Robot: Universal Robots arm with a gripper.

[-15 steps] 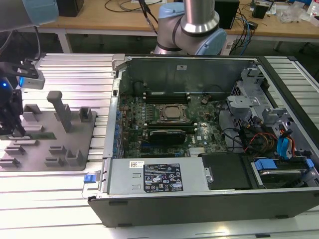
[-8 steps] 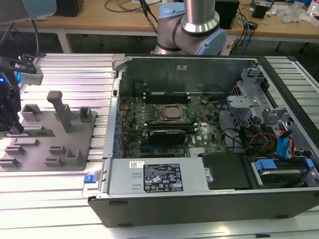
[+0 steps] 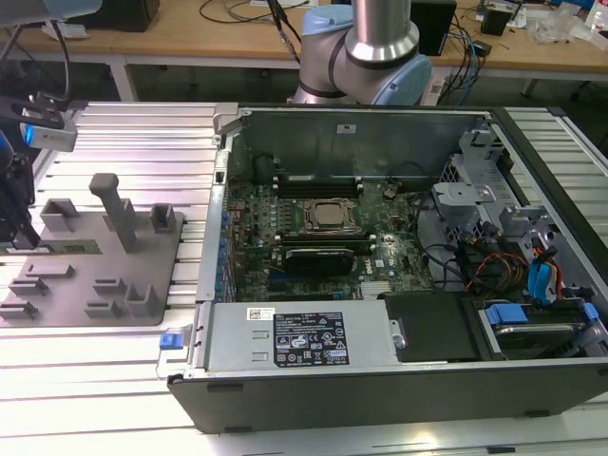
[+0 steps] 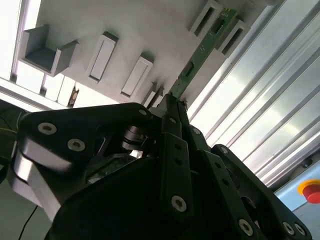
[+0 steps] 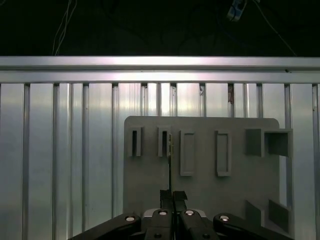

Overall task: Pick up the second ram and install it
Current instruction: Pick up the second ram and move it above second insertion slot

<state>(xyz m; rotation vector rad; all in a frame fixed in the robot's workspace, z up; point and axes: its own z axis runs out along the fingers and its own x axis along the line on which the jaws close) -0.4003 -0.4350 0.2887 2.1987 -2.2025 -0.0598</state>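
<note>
Above the grey holder tray point(image 5: 210, 200), at the exterior view's left, the second ram point(image 4: 202, 50) is held in the tool, lifted clear of the raised slot blocks. The tool point(image 5: 172, 196) is closed down to a thin gap, its fingertips point(image 4: 170, 107) pinching the near end of the green stick in both wrist views. The tray lies on the ribbed aluminium worktop point(image 5: 60, 160). The open computer case point(image 3: 332, 133) sits just beside the tray, toward the exterior view's right, motherboard exposed.
</note>
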